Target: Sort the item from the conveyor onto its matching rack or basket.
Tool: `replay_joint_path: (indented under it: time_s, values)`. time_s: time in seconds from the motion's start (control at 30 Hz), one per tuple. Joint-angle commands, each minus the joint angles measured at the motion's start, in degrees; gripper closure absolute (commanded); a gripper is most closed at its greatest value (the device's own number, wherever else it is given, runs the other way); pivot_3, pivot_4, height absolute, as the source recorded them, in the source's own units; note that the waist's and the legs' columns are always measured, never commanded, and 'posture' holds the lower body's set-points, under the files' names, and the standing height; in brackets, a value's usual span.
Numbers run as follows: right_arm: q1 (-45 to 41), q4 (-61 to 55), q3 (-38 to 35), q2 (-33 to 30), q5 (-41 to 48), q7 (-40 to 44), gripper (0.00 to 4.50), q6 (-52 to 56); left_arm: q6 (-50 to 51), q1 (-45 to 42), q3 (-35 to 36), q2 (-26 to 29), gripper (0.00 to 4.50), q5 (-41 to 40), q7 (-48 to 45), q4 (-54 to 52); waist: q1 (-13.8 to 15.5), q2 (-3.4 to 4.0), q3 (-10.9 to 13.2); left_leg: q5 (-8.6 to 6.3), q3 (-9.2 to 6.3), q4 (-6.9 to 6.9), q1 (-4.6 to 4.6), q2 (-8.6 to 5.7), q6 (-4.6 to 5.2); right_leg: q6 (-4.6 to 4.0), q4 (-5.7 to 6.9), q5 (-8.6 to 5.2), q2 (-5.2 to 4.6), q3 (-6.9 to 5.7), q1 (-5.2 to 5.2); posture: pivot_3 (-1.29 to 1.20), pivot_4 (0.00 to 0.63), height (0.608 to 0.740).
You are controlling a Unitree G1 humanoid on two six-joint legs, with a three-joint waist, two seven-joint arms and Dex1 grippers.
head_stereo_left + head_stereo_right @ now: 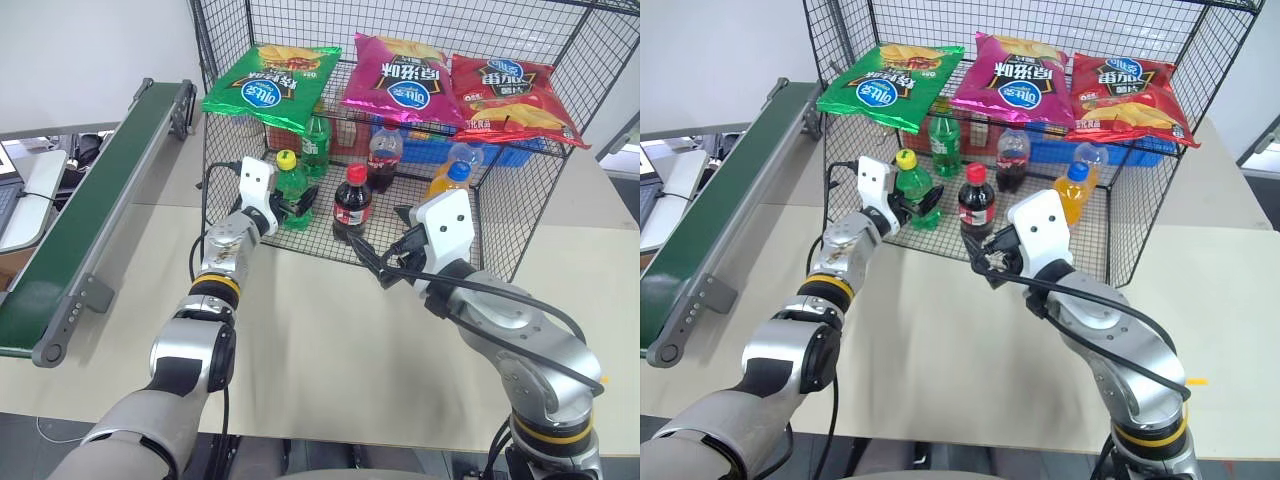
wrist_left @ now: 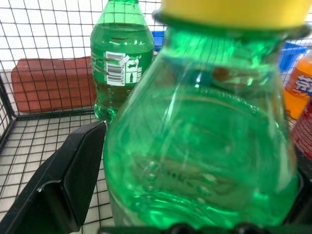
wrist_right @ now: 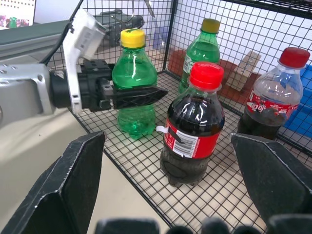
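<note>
The item, a bright-green bottle with a yellow cap [image 1: 291, 185], stands upright on the mesh floor just inside the open front of the black wire basket [image 1: 530, 200]. My left gripper [image 1: 300, 205] reaches in level and is open, with a black finger on either side of the bottle's body. The left wrist view has the bottle [image 2: 204, 146] very close, with one finger [image 2: 73, 170] standing off its side. My right gripper [image 1: 382, 265] hovers open and empty over the table, just outside the basket front. The conveyor [image 1: 90, 210] runs along the left, with nothing on the stretch in view.
In the basket stand a cola bottle [image 1: 351, 200], a darker green bottle [image 1: 317, 140], a second cola [image 1: 385, 155] and an orange soda [image 1: 452, 175]. Behind them is a blue crate [image 1: 500, 150]. Green [image 1: 270, 85], pink [image 1: 400, 80] and red [image 1: 510, 95] chip bags lie on the shelf above.
</note>
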Motion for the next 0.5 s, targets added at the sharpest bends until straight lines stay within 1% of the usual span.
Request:
replay_joint_path:
  time_s: [0.03,0.23,0.37,0.43,0.5]
  values:
    - [-1.2,-0.4,-2.4,-0.9,0.4,1.9,0.0,-0.9,6.5,3.9,-0.4,3.0,0.01,-1.7,-5.4,-10.2,-0.2,0.01,0.0,0.0,0.0,0.0,0.02,0.02,0.0,0.0,0.04,0.0,0.02,0.01,0.0,0.0,0.15,0.74]
    - [-1.6,0.6,-3.2,-1.2,0.3,3.8,0.0,-1.3,16.7,10.8,-0.7,6.8,0.01,-2.7,-8.7,-23.8,-0.2,0.02,0.0,0.01,-0.08,0.01,0.1,0.17,-0.02,0.0,0.18,0.0,0.21,0.07,0.0,0.0,0.15,0.74]
    - [-0.3,-0.8,-5.2,-2.9,1.3,6.2,0.0,-0.7,27.0,16.7,-1.4,15.0,0.01,-4.0,-14.0,-37.8,-0.4,0.02,0.0,0.01,-0.13,-0.01,0.08,0.21,-0.02,0.0,0.21,0.0,0.24,0.12,-0.03,0.0,0.15,0.74]
    - [1.1,-2.1,-8.1,-4.6,2.9,8.3,0.0,-0.6,30.6,18.9,-1.6,20.1,0.01,-4.5,-17.0,-44.4,-0.2,0.03,0.0,0.02,-0.17,0.0,0.07,0.23,-0.04,0.0,0.22,0.0,0.25,0.11,-0.05,0.0,0.15,0.74]
    - [2.0,-3.2,-11.0,-6.0,5.0,10.3,0.0,-0.5,33.5,20.2,-1.0,23.9,0.01,-4.9,-18.0,-49.5,-0.1,0.03,0.0,0.03,-0.21,-0.03,0.05,0.27,-0.04,0.0,0.21,0.0,0.24,0.14,-0.06,0.0,0.15,0.74]
